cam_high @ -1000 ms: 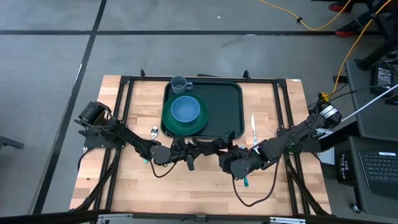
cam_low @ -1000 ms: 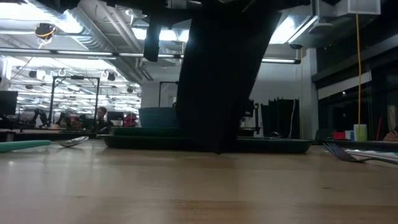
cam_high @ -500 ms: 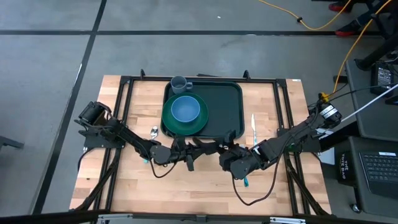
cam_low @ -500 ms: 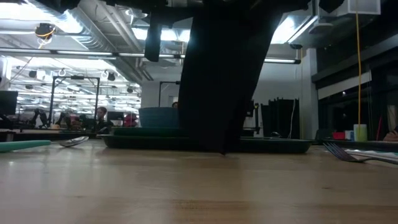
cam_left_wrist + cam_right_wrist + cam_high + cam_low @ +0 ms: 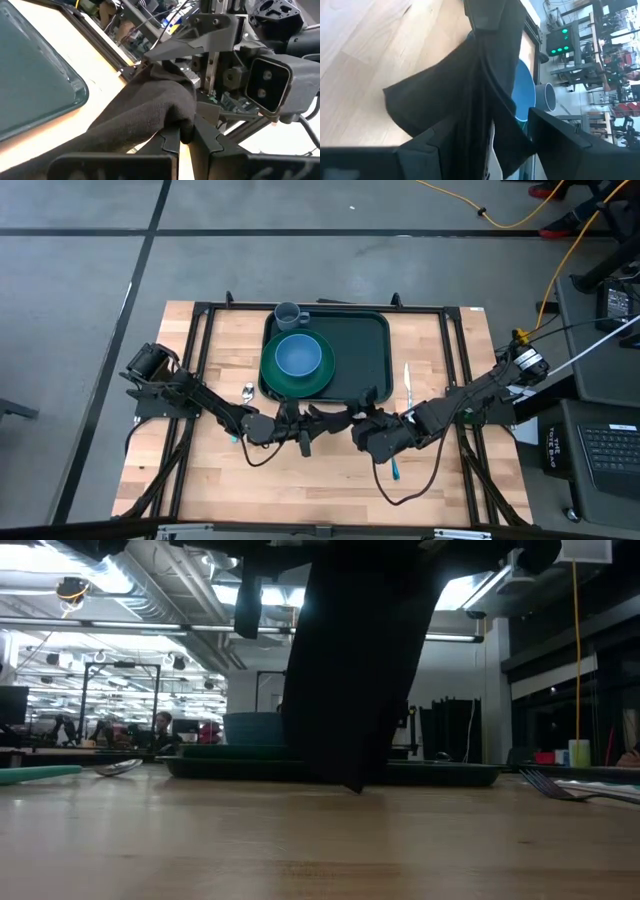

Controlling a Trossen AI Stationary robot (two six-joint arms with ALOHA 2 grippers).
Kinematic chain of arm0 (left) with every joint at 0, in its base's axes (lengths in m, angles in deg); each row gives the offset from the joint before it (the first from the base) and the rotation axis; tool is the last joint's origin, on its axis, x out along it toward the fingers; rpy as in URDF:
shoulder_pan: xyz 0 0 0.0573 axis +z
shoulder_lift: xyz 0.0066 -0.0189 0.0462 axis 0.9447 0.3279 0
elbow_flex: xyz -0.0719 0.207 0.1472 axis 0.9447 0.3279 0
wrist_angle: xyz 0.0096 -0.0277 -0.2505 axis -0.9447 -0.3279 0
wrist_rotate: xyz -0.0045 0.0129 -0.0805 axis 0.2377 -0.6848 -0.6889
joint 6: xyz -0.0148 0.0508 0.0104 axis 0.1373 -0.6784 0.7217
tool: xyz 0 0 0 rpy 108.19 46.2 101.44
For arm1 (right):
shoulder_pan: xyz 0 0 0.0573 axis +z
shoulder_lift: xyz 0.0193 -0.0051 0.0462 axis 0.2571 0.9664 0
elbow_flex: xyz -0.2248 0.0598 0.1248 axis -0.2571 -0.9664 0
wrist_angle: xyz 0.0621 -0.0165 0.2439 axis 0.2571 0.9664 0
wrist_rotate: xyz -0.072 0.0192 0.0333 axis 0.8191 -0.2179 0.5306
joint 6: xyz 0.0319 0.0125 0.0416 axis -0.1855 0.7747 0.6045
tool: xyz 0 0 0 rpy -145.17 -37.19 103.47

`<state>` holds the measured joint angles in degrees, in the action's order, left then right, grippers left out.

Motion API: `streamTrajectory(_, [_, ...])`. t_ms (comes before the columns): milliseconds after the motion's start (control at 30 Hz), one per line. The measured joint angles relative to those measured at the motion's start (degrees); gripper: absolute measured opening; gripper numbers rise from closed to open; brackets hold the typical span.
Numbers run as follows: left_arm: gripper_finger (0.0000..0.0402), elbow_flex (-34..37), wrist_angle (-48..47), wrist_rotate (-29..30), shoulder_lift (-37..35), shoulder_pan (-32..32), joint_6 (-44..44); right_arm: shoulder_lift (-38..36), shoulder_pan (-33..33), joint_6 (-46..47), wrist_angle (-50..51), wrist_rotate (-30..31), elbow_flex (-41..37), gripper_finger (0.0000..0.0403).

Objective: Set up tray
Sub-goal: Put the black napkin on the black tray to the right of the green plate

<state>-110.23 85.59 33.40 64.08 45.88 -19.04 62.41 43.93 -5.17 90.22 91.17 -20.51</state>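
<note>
The dark green tray (image 5: 360,350) lies at the table's far middle. It carries a green plate (image 5: 272,372) with a blue bowl (image 5: 298,355) on it, and a grey-blue cup (image 5: 288,313) stands at its far left corner. Both grippers meet just near of the tray around a dark cloth (image 5: 350,660). My left gripper (image 5: 318,418) (image 5: 186,134) is shut on the cloth. My right gripper (image 5: 352,425) (image 5: 485,145) is open, with a finger on either side of the hanging cloth (image 5: 470,90). My left gripper pinches a bunched fold of the dark cloth (image 5: 172,107) between its two fingers, coming level from the table's left. The cloth hangs below the fingers, and its lowest corner (image 5: 352,786) is at the tabletop. I cannot tell whether my right gripper touches the cloth between its open fingers.
A fork (image 5: 407,380) lies right of the tray and a spoon (image 5: 247,391) lies left of it. A teal-handled utensil (image 5: 395,470) lies near the table's near edge, under my right arm. Black frame rails run along the table's left, right and far sides.
My right gripper has hardly moved. The stretch of cloth between the two grippers looks about the same. More of the teal-handled utensil now shows beneath the right arm.
</note>
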Motion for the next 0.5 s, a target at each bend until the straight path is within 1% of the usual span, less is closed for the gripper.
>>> streamTrajectory(100, [0.0006, 0.0, -0.02, -0.02, 0.0, 0.02, -0.25, 0.0, 0.0, -0.04, 0.0, -1.44, 0.0, 0.0208])
streamTrajectory(233, [0.0006, 0.0, -0.01, -0.02, 0.0, 0.02, -0.74, 0.0, 0.0, 0.26, -0.02, -3.71, 0.0, 0.0178])
streamTrajectory(367, [0.0006, 0.0, -0.02, 0.09, 0.0, 0.02, -0.92, 0.0, 0.0, 0.26, -0.02, -3.81, 0.0, 0.0133])
streamTrajectory(500, [0.0006, 0.0, -0.02, 0.13, 0.0, 0.02, -1.61, 0.0, 0.0, 0.26, -0.04, -3.88, 0.0, 0.0079])
